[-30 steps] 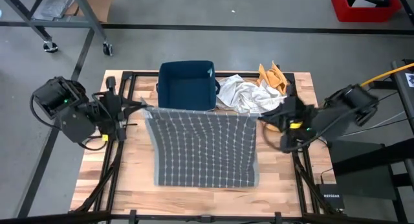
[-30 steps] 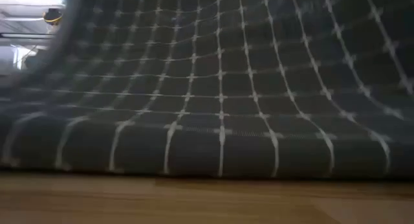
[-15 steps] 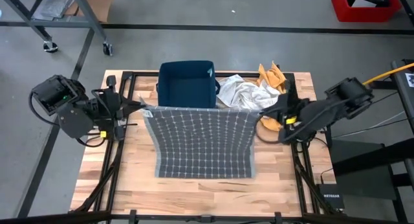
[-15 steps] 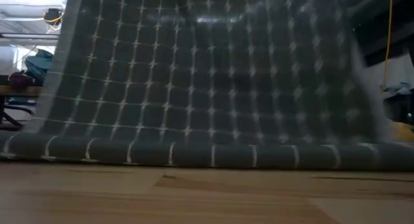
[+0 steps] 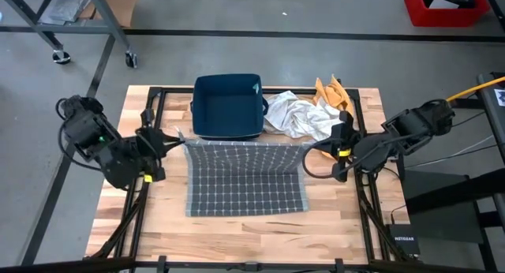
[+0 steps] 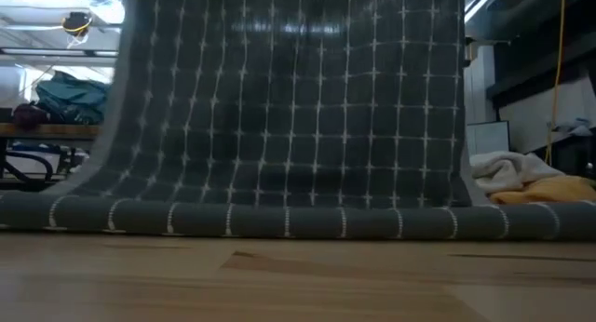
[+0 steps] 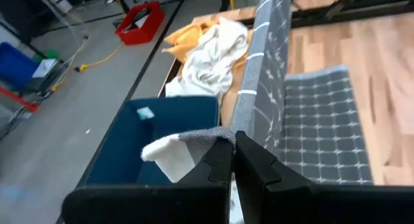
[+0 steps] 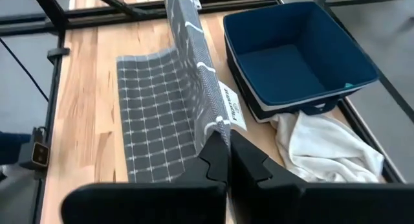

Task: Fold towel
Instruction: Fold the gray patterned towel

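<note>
Two arms are reaching inward, left pincer [image 5: 175,136] and right pincer [image 5: 309,149] each pinching a grey towel [image 5: 246,178] corner; blue bin [image 5: 229,105] sitting beyond it.

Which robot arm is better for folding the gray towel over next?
Neither alone, I think. The left hand and right hand each pinch a far corner of the gray towel, lifted evenly, so both should probably carry it forward together.

A black box [image 5: 404,243] beside the table reads "NETGEAR".
</note>
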Robot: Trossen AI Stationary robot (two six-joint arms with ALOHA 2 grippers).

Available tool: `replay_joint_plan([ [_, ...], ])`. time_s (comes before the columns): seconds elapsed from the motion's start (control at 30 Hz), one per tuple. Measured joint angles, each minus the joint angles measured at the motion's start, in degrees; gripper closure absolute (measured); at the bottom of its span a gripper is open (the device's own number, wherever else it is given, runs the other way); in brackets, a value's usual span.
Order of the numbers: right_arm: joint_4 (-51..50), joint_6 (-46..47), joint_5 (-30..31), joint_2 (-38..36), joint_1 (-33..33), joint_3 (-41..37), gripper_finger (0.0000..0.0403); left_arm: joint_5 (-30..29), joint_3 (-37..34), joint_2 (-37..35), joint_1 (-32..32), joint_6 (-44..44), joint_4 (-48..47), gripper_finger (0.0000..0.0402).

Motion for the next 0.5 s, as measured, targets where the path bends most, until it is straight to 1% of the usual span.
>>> replay_joint_plan([
  [0.07, 3.9, -0.1, 0.2, -2.2, 0.0, -4.3, 0.0402, -0.1, -3.1, -0.7, 0.0, -1.7, 0.0, 0.0401],
  [0.17, 7.1, -0.1, 0.0, -5.2, 0.0, -10.6, 0.0402, -0.1, -7.0, -1.1, 0.0, -4.8, -0.3, 0.0401],
  [0.27, 9.8, 1.7, -1.2, -7.6, 0.0, -16.8, 0.0402, 1.5, -9.4, -1.2, 0.0, -7.8, -1.0, 0.0401],
  [0.33, 12.2, 2.8, -1.9, -8.4, 0.0, -20.6, 0.0402, 3.5, -11.2, -1.3, 0.0, -10.7, -0.9, 0.0401],
  [0.4, 12.5, 3.9, -3.8, -9.1, 0.1, -23.8, 0.0402, 6.6, -12.6, -1.2, -0.3, -13.8, -1.7, 0.0401],
  [0.5, 15.4, 7.6, -6.5, -9.4, 0.2, -26.8, 0.0402, 9.9, -14.3, -1.2, -1.5, -18.8, -0.6, 0.0401],
])
